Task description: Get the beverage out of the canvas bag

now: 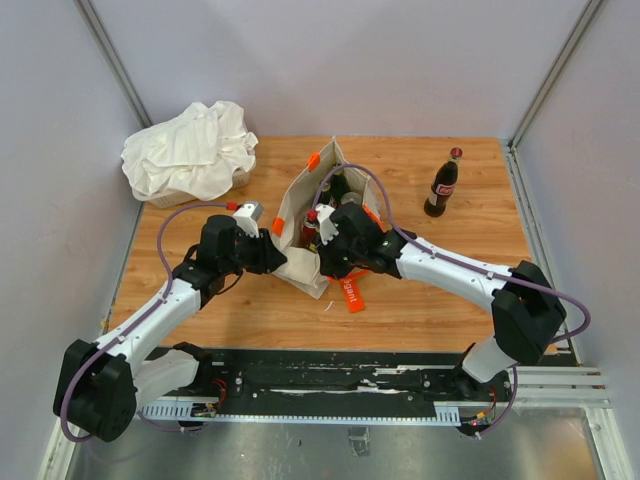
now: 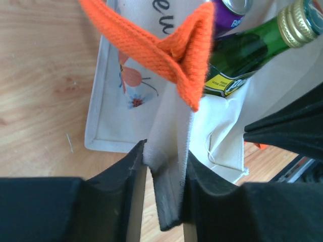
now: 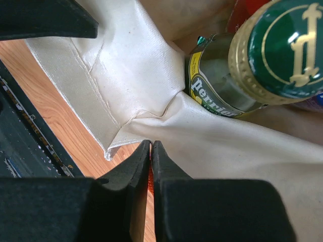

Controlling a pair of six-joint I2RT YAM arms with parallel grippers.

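Observation:
The cream canvas bag (image 1: 300, 205) stands open mid-table with bottles inside. In the left wrist view my left gripper (image 2: 164, 166) is shut on the bag's rim fabric, below the folded orange handle (image 2: 166, 50). A green glass bottle (image 2: 252, 45) and a purple can (image 2: 229, 12) lie inside. My right gripper (image 3: 151, 146) is shut at the bag's near right edge, with nothing between its jaws. The green Perrier bottle (image 3: 237, 65) lies just beyond it. From above, the left gripper (image 1: 277, 256) and the right gripper (image 1: 327, 262) flank the bag's near corner.
A cola bottle (image 1: 441, 185) stands on the wooden table right of the bag. A white cloth heap (image 1: 190, 150) lies at the back left. The orange strap tag (image 1: 351, 290) hangs onto the table in front of the bag. Grey walls enclose the table.

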